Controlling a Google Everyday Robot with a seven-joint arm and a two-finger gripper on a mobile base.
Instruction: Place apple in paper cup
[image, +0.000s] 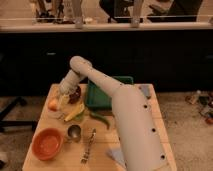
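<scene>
As my gripper (64, 96) hovered just right of the apple (53, 104), grip state unclear, one nudge could have rolled it left off the table (70, 162).

The desk (103, 142) carries a green tray (97, 100), orange bowl (47, 143), metal cup (74, 132), apple (53, 104), yellow-green fruit (75, 114), green pepper (101, 120) and a utensil (89, 146). The gripper (64, 99) hangs over its left side, near the apple.

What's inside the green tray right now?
Nothing shows on the bare parts of the tray. The arm crosses over it and covers its middle and front right, so that part is unknown. The gripper is left of it, beside the apple.
</scene>
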